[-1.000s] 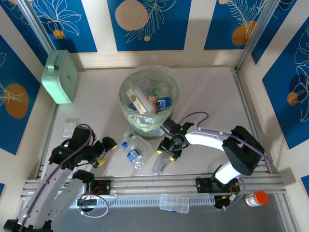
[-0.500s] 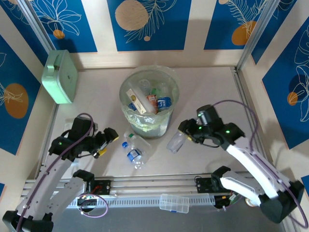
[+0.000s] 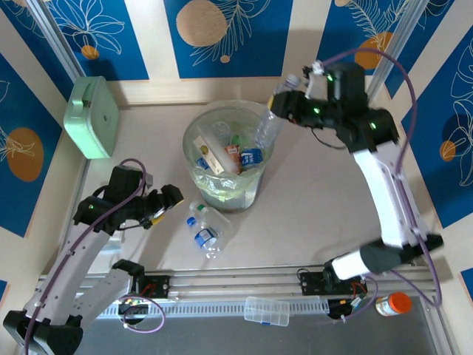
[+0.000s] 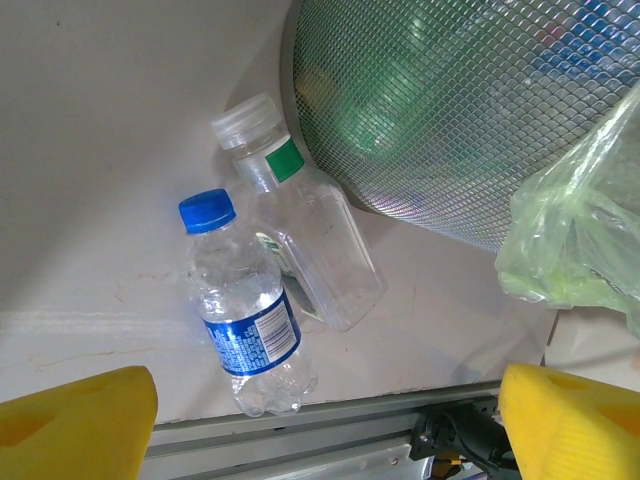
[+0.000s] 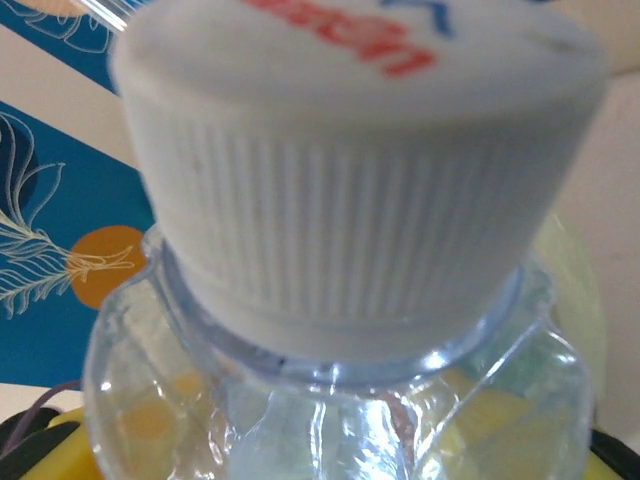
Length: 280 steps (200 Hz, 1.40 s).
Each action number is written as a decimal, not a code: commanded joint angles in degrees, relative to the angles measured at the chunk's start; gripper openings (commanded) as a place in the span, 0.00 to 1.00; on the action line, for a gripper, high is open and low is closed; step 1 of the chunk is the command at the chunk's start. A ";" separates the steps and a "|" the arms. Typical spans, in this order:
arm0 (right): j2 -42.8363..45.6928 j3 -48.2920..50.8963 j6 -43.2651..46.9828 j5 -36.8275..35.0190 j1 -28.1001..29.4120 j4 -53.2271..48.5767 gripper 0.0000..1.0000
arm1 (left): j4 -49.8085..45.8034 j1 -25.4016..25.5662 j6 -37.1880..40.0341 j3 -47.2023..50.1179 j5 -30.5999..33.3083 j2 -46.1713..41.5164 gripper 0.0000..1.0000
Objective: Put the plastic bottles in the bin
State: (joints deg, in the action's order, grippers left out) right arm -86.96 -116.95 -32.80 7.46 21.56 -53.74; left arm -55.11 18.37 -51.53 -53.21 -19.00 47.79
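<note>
Lifts bottle (image 3: 267, 127) off table (image 3: 318, 200) with right gripper (image 3: 284, 102), swings it up over bin's (image 3: 190, 148) far right rim, tightens grip.

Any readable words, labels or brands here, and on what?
None fully readable.
Cap of the held bottle: red and blue letters, cropped and blurred.
Blue-capped bottle, blue label: white print too small.
Box in the bin: print too small.

A mint-green case (image 3: 91, 117) stands far left, clear box (image 3: 266, 310) and orange-lidded jar (image 3: 392, 303) near edge.
</note>
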 commanded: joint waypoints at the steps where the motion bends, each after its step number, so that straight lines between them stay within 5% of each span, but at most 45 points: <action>1: -8.16 -9.03 6.16 -2.85 1.62 -9.28 0.40 | -1.78 -0.77 2.12 -2.38 0.72 -0.29 0.88; 49: -17.36 -17.05 10.50 -9.32 8.10 -16.71 0.40 | -5.53 -0.78 2.99 -4.03 2.51 -0.33 0.88; 142: -18.05 -7.26 12.51 -12.27 12.63 -21.41 0.41 | -5.34 -0.77 2.84 -2.42 3.54 -0.68 0.88; 176: -20.61 -10.26 11.43 -14.34 12.69 -21.89 0.68 | -5.14 -0.78 2.06 -2.21 3.27 0.01 0.89; 198: -20.39 -14.05 10.31 -16.67 13.06 -22.20 0.78 | -4.13 -0.71 0.44 -0.40 2.87 0.55 0.91; 280: -9.98 -10.27 7.30 -22.54 15.00 -16.87 0.68 | 6.87 -0.31 -8.45 11.13 -0.16 2.00 0.89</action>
State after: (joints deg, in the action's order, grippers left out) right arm -102.06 -129.75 -23.42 -12.51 35.70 -73.08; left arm -52.90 18.37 -55.42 -45.95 -17.32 49.25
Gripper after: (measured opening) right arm 0.692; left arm 0.898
